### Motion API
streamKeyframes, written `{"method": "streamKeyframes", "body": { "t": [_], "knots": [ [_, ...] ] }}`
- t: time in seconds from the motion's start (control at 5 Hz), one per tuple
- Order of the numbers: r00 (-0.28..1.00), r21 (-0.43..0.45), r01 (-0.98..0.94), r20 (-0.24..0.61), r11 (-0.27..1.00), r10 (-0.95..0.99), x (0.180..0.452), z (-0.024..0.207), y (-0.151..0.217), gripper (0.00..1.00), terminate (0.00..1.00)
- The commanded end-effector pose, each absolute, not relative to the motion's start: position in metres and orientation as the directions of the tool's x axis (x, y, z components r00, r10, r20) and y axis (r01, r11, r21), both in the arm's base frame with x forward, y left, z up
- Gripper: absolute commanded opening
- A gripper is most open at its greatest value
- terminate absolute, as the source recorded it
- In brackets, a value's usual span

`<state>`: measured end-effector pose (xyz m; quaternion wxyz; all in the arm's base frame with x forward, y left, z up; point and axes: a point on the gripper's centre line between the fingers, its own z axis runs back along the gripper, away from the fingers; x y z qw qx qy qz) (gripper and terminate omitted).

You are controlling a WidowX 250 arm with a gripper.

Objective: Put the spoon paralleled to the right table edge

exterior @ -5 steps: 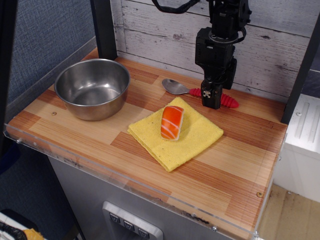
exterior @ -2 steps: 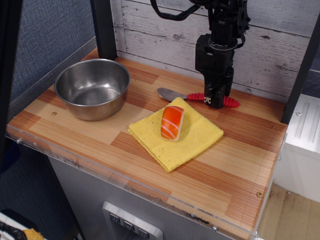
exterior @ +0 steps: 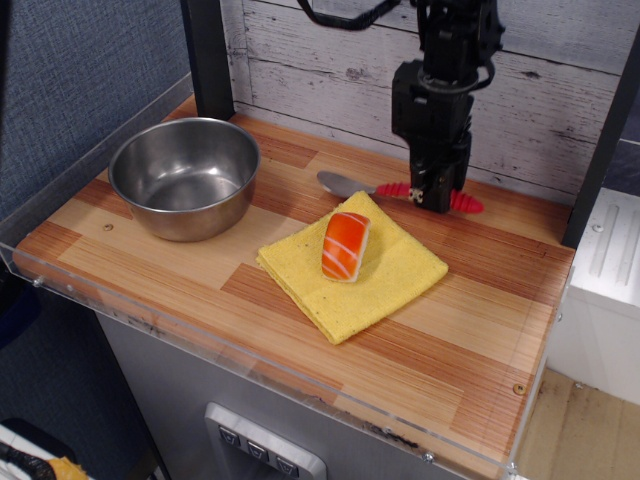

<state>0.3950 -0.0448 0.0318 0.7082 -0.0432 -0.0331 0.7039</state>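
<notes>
Since 1 second ago your pincer (exterior: 434, 195) has been down on the spoon (exterior: 400, 189)'s red handle near the worktop (exterior: 440, 330)'s back edge and nudged it; now swing it round to lie along the right table edge (exterior: 545, 345).

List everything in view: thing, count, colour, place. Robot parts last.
spoon: 1, silver bowl with red handle, back of the table, lying along the back wall behind the cloth
cloth: 1, yellow, folded, middle of the table
sushi: 1, orange and white, on the cloth
bowl: 1, silver metal, left part of the table
table: 1, striped brown wood, clear rim at the front
gripper: 1, black, down on the spoon's red handle; whether it is closed cannot be told
</notes>
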Motion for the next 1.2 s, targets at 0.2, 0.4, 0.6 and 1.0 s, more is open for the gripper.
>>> {"method": "streamKeyframes", "body": {
  "t": [0.2,0.4,0.6,1.0],
  "knots": [
    [0.158,-0.184,-0.971,0.001,0.155,0.987,0.398,0.102,-0.046,0.0,0.0],
    [0.258,-0.156,-0.954,-0.001,0.255,0.966,0.389,0.112,-0.051,0.0,0.0],
    [0.371,-0.137,-0.919,0.016,0.369,0.929,0.38,0.12,-0.058,0.0,0.0],
    [0.605,-0.095,-0.786,0.086,0.611,0.792,0.348,0.128,-0.06,0.0,0.0]
  ]
}}
